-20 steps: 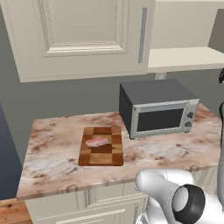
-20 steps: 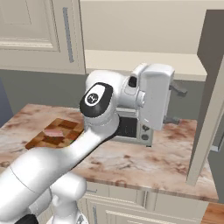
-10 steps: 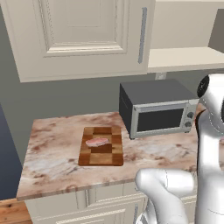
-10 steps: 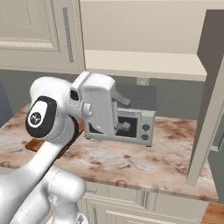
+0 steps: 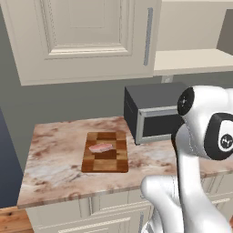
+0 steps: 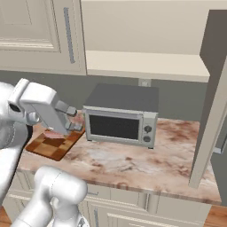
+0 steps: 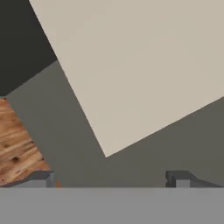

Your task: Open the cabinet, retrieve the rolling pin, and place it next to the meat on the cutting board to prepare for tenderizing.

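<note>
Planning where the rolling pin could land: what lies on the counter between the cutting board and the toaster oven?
Bare marble counter between cutting board and toaster oven, seen in the left base view.

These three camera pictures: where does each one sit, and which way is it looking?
Left base view: behind the arm's left, looking forward and down at the cutting board, the meat and the closed cabinet door; white arm at lower right.
Right base view: behind its right, facing the toaster oven; the claw, fingers apart, hangs near the board.
Hand view: along the claw, at beige and grey surfaces and wooden floor.
Both base views share board, oven and counter.
</note>
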Controlling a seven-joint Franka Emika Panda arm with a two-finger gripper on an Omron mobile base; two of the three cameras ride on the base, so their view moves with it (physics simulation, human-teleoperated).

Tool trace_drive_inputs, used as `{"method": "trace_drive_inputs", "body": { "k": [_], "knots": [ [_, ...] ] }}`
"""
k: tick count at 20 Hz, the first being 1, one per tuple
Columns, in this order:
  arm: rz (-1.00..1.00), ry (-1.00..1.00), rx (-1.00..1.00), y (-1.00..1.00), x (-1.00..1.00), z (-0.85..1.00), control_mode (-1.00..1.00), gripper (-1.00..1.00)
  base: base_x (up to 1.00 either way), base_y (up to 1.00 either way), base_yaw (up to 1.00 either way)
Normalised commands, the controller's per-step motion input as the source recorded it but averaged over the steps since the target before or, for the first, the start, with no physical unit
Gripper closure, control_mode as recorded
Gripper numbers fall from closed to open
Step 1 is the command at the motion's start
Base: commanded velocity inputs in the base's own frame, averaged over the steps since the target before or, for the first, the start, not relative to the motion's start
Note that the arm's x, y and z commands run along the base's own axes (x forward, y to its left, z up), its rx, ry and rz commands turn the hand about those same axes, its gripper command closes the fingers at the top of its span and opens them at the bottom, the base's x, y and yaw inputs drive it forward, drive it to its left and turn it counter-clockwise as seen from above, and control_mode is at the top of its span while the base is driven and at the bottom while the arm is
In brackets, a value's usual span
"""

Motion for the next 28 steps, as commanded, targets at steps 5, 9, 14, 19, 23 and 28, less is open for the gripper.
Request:
{"method": "trace_drive_inputs", "body": {
  "k": [5, 9, 14, 19, 23, 28],
  "knots": [
    [0.17, -0.21, 0.11, 0.96, 0.0, 0.06, -1.0, -1.0, 0.0, 0.0, 0.0],
    [0.22, -0.22, 0.16, 0.71, 0.11, 0.06, -1.0, -1.0, 0.0, 0.0, 0.0],
    [0.26, -0.27, 0.19, 0.42, 0.23, 0.14, -1.0, -1.0, 0.0, 0.0, 0.0],
    [0.27, -0.3, 0.16, 0.18, 0.35, 0.17, -1.0, -1.0, 0.0, 0.0, 0.0],
    [0.25, -0.29, 0.1, 0.16, 0.42, 0.14, -1.0, -1.0, 0.0, 0.0, 0.0],
    [0.24, -0.27, 0.06, 0.24, 0.51, 0.06, -1.0, -1.0, 0.0, 0.0, 0.0]
  ]
}}
